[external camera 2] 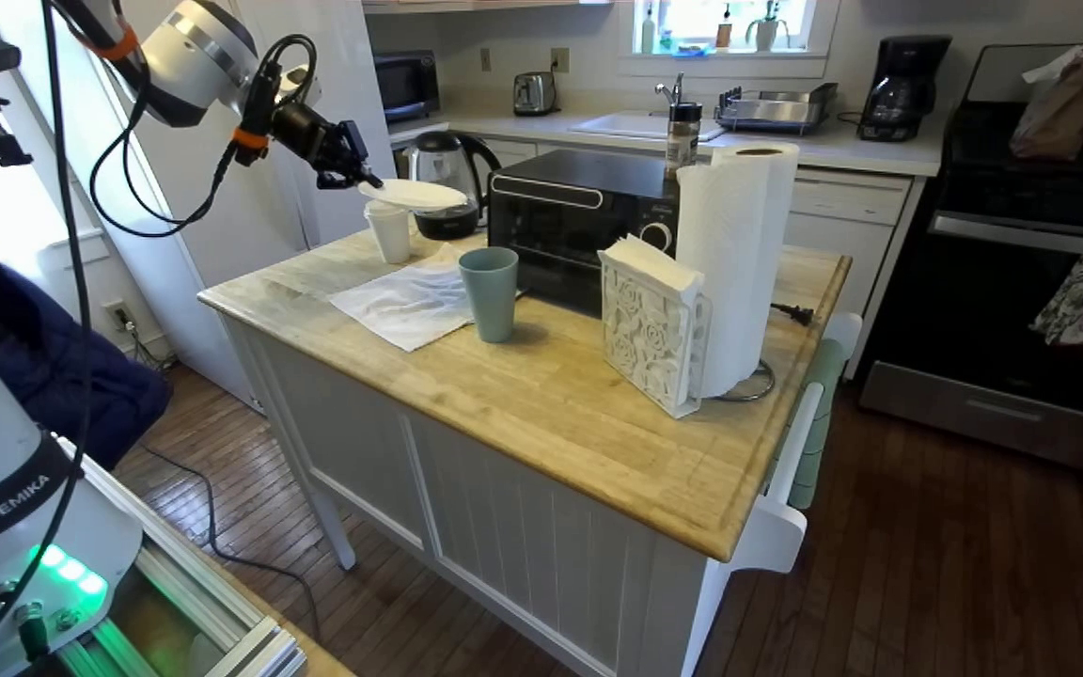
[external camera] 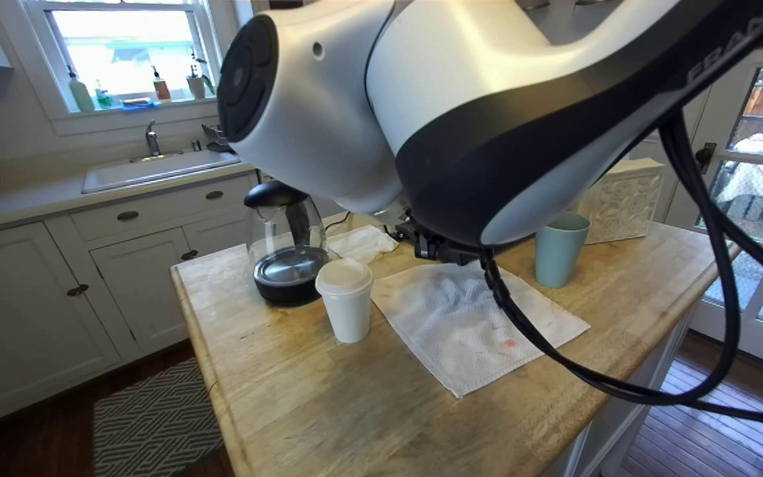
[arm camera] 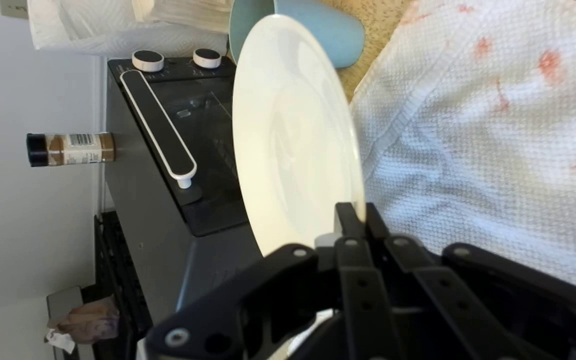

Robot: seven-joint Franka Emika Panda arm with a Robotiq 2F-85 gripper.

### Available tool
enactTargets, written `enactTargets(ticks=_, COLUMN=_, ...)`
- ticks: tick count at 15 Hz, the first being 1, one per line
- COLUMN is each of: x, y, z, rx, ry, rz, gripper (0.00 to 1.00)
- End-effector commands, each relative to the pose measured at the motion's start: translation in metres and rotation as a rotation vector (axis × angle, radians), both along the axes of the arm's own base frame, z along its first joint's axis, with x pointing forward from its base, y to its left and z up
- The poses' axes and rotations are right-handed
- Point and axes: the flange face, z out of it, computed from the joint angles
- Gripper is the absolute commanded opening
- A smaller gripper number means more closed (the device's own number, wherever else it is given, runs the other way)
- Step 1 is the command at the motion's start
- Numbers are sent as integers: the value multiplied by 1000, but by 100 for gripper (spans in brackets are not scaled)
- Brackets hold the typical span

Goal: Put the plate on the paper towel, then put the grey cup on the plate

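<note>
Nearest us, the arm (external camera: 448,99) is hiding the plate (arm camera: 293,135) in an exterior view, but we are seeing it in the wrist view. We are pinching its rim in the gripper (arm camera: 362,222), jaws almost together, raised above the table (external camera 2: 541,404), where the paper towel (external camera: 474,338) is lying and, in both exterior views, the blue-grey cup (external camera 2: 492,296) is standing just right of it
</note>
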Motion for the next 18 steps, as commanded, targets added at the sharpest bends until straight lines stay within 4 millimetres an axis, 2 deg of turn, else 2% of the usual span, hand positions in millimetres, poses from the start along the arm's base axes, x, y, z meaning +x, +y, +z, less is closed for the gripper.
enactTargets(ticks=1, x=-7, y=5, z=-24, rx=7, ry=24, rz=-33, gripper=1)
enactTargets(ticks=9, x=-19, y=15, z=-106, rx=97, ry=50, rz=-114, gripper=1)
enactTargets(ticks=11, x=-18, y=17, z=-121, rx=124, ry=37, rz=-123, gripper=1)
enactTargets(ticks=15, x=-11, y=10, z=-131, rx=135, ry=1, rz=-126, gripper=1)
enactTargets(ticks=18, x=-6, y=7, z=-124, rx=113, ry=-25, rz=-131, gripper=1)
